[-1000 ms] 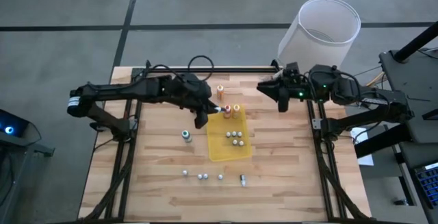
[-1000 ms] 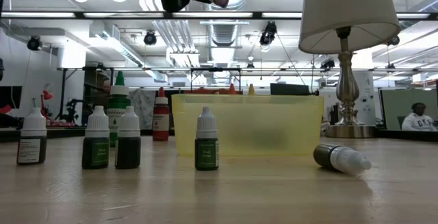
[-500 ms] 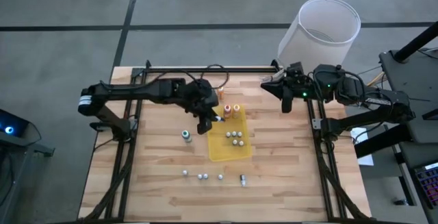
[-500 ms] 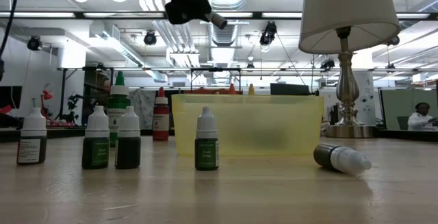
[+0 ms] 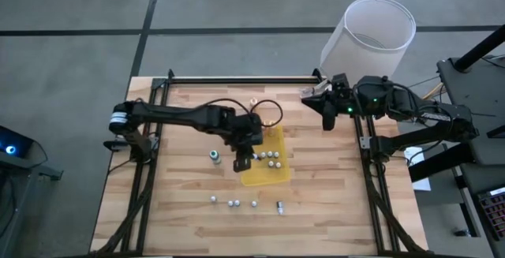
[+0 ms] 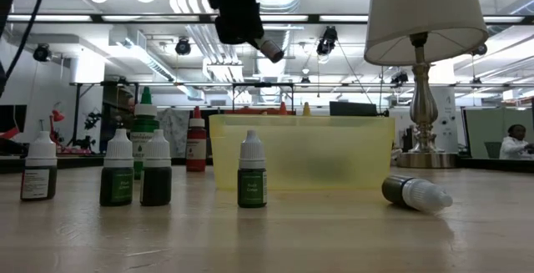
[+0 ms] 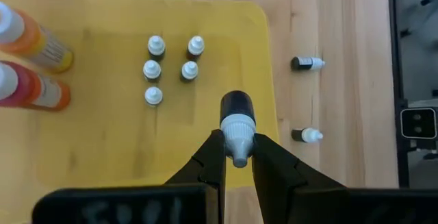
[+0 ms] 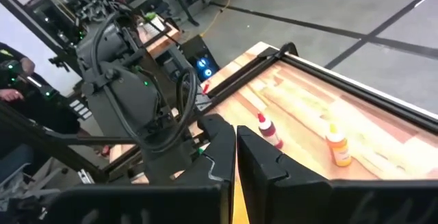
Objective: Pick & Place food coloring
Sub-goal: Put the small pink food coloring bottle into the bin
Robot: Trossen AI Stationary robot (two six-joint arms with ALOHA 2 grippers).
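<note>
Five small bottles point(image 7: 171, 70) in yellow bin point(image 7: 102, 148); left tool point(image 7: 237, 157) clamping one dark bottle point(image 7: 237, 118).

A wooden surface point(image 5: 181, 211) carries a yellow bin point(image 5: 276, 173) near its middle. A white cylindrical lampshade shows at the far right corner. In the low view, the lamp point(image 6: 424, 22) with the white shade rises at the right, and a seated person point(image 6: 509, 144) shows far behind.
</note>
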